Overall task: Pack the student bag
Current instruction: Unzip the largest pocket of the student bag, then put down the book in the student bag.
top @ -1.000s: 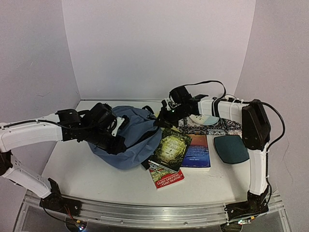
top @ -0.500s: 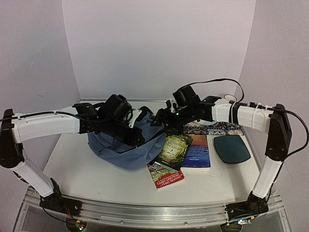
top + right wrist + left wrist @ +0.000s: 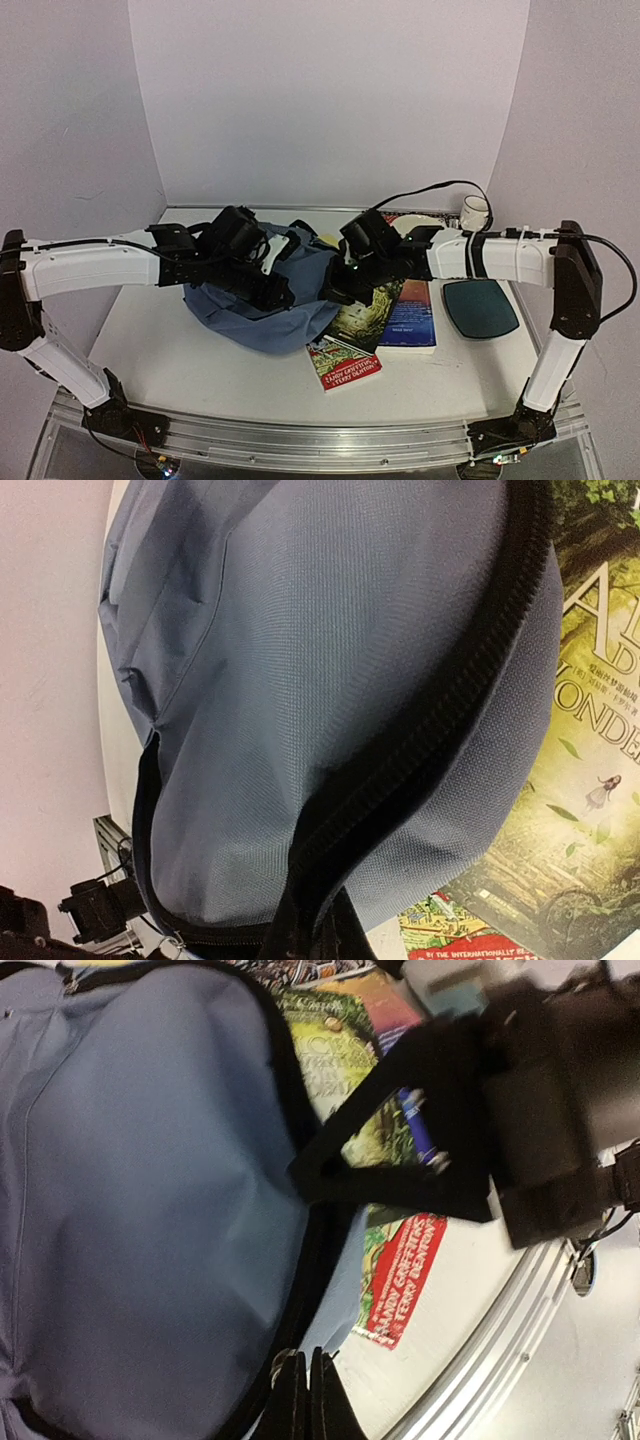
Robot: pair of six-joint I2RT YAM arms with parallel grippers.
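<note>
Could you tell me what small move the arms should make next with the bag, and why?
Probably ease the two arms slightly apart and upward to spread the opening. The left gripper and the right gripper each look pinched on the dark zipper edge of the student bag, and the books lie outside, beside it.

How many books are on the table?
3: a green book beside the bag, a red book under the green one, a blue-orange book right of it. More may hide behind the right arm.
</note>
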